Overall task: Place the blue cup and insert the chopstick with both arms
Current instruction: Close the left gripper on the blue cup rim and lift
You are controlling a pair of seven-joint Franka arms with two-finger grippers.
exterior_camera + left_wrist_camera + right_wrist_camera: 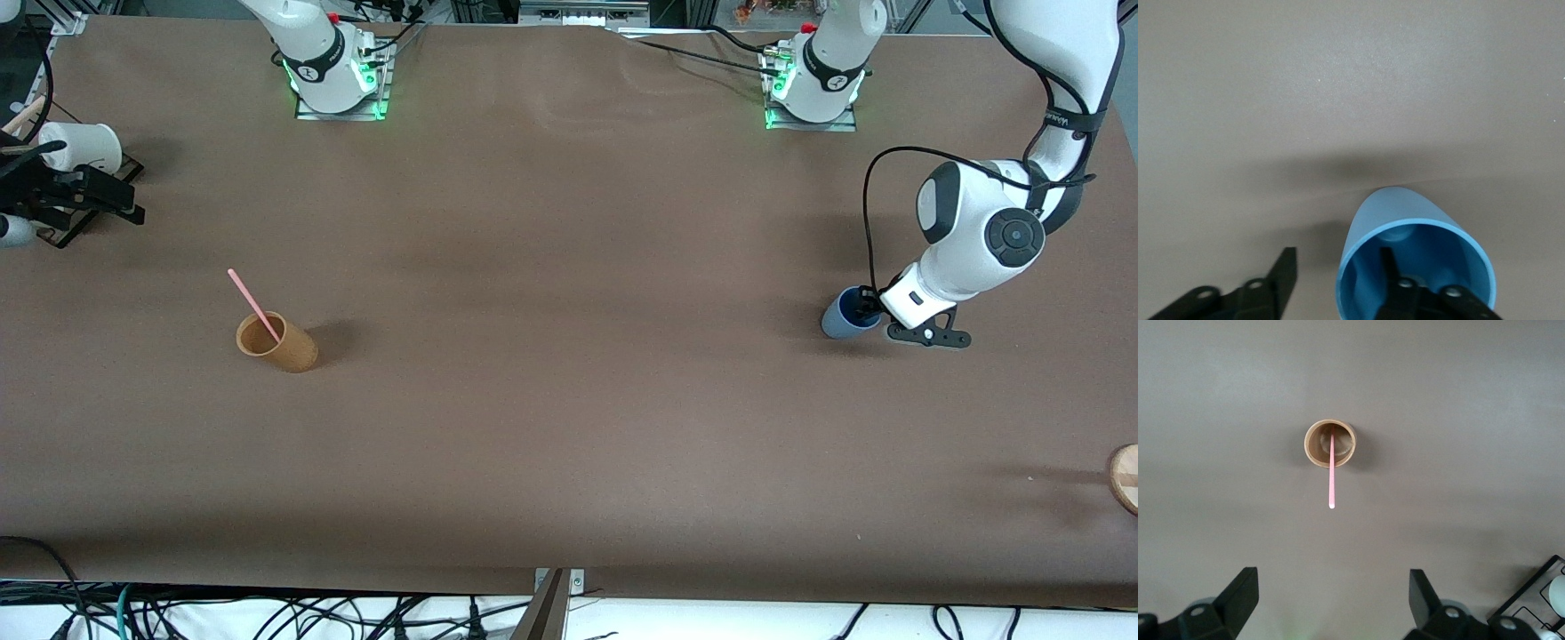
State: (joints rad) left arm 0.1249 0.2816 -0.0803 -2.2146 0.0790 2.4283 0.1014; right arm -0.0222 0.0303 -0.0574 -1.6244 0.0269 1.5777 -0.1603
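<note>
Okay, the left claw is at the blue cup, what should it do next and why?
Probably close the left claw on the blue cup wall. One finger sits inside the cup, the other outside, with a gap, so nothing is gripped yet. The right claw waits open, high over the chopstick in the tan-orange cup.

Blue-grey cup [840, 318], brighter blue inside; pale pink chopstick [253, 303]; tan-orange cup [277, 342]; plain brown counter [569, 400]; white cup [84, 145]; black left claw [1338, 280].
</note>
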